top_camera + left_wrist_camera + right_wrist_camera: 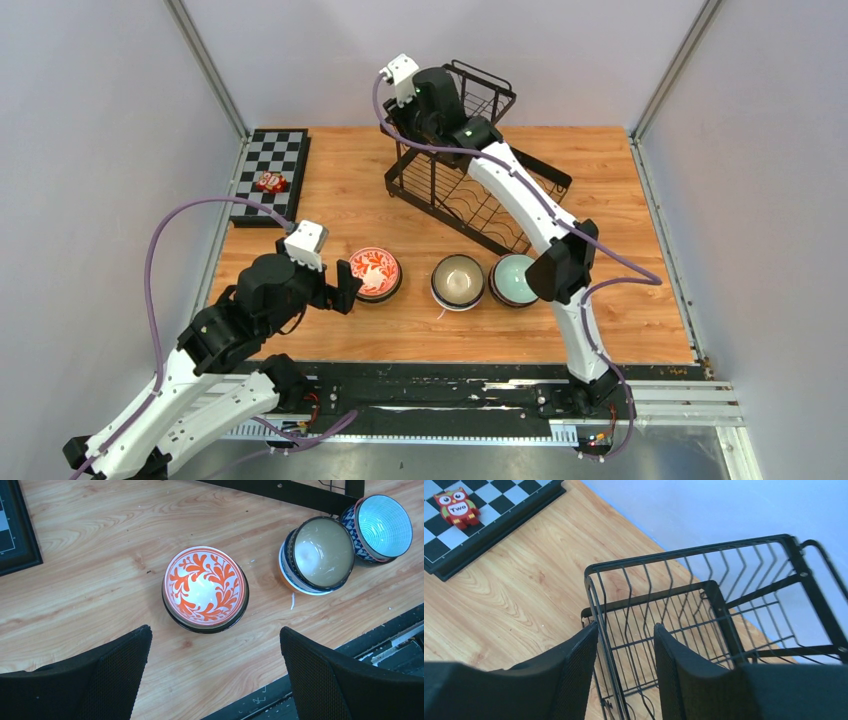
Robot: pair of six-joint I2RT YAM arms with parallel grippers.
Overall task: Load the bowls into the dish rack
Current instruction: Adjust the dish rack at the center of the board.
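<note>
Left gripper (pixel 344 292): one, hovering fully spread and empty beside the red floral bowl (pixel 375 272); it is standing still, a pick-up calling for lowering astride its rim. Bowls sitting in a row: three stacks showing, topped by red floral, cream dark-rimmed bowl (pixel 458 281) seemingly nesting in an orange bowl (pixel 285 581), and pale green bowl (pixel 514 279). Dish rack (pixel 689 553): one, standing behind, no bowl showing in it. Right gripper (pixel 626 628): one, half-spread astride the rack's basket rim, clamping nothing

A small red owl figure (pixel 457 507) bears the word "Two" on its red belly. It stands on a checkerboard (pixel 491 494).
</note>
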